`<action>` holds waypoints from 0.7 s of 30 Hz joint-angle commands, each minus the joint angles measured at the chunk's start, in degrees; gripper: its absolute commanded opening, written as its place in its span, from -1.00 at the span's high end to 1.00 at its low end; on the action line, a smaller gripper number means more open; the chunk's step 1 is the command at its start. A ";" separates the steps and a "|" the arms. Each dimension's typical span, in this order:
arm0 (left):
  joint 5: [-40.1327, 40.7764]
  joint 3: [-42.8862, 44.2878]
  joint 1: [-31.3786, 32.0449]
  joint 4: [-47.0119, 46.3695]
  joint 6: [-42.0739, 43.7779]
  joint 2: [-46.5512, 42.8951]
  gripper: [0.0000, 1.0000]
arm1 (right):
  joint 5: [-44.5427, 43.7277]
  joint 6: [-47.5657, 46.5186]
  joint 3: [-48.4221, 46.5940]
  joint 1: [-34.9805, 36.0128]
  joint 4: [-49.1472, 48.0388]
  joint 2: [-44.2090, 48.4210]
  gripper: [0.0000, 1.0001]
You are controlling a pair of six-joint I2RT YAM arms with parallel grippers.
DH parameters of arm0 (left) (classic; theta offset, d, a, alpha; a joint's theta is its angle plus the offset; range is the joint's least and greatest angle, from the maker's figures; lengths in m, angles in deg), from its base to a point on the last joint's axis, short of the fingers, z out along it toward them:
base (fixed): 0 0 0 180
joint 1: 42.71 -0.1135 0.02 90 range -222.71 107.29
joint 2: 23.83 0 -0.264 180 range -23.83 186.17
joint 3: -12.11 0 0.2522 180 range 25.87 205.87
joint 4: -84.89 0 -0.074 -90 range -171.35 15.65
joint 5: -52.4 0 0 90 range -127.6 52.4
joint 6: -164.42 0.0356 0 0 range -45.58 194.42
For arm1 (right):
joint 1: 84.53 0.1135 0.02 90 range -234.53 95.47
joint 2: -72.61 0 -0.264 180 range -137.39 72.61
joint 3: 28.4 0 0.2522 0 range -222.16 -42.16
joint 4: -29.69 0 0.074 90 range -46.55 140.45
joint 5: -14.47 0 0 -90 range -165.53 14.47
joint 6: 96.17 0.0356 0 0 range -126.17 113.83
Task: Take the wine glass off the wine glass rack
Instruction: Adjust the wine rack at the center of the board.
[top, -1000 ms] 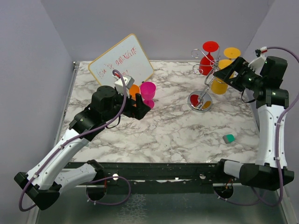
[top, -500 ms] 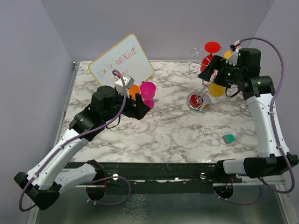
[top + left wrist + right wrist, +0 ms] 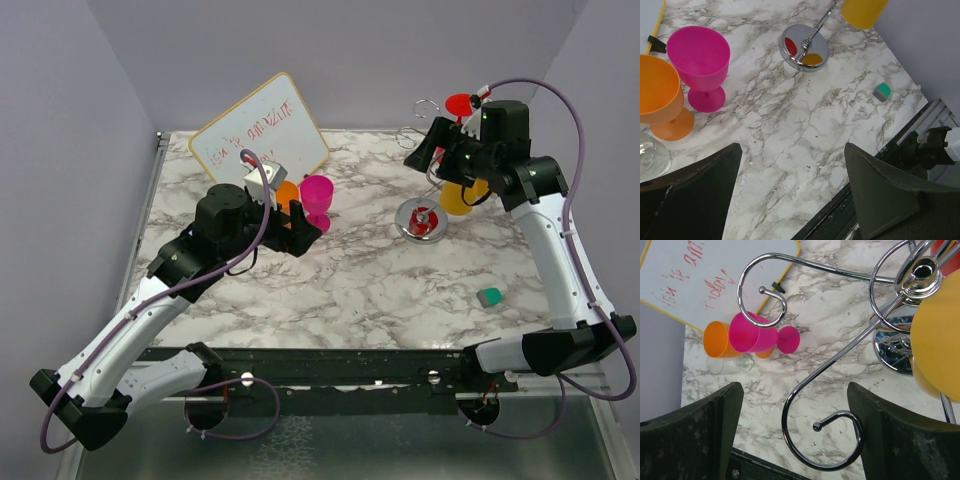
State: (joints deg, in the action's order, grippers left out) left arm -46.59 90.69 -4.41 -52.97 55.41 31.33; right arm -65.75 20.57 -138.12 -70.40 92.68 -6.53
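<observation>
The right arm has swung left from over the rack's right side, and the right gripper now hovers over the top of the wine glass rack. The left arm has not moved.

Nearest on the marble surface lies a small teal block, well apart from everything else. The left gripper hangs released and empty, just in front of a pink goblet, an orange goblet and a clear glass, all standing upright.

Farther right, the right gripper is spread wide and grasps nothing. The rack's curled scroll arms lie directly beneath it. The yellow wine glass hangs upside down from the rack, off to one side of the gripper. The red wine glass hangs at the rack's far side. A whiteboard leans at the back left.
</observation>
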 commanded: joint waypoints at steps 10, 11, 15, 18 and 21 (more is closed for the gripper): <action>1.42 -0.39 -0.29 0.49 0.59 -1.36 -0.70 | -4.08 2.53 3.44 0.90 -3.40 7.93 -0.86; 1.39 -0.46 -0.33 0.47 0.53 -1.30 -0.70 | -4.30 2.48 3.88 0.90 -3.36 8.81 -0.87; 1.27 -0.53 -0.25 0.52 0.46 -1.15 -0.70 | -3.17 1.82 2.52 0.90 -0.67 10.53 -0.87; 1.17 -0.43 -0.32 0.53 0.37 -0.95 -0.70 | -1.38 1.27 2.27 0.90 -0.03 12.23 -0.87; 1.21 -0.48 -0.29 0.53 0.21 -0.95 -0.70 | 0.96 0.71 1.12 0.90 -0.03 13.57 -0.84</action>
State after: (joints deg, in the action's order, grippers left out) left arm -46.14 90.67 -4.41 -52.68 55.39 30.71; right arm -68.06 22.26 -134.60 -69.89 91.83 4.93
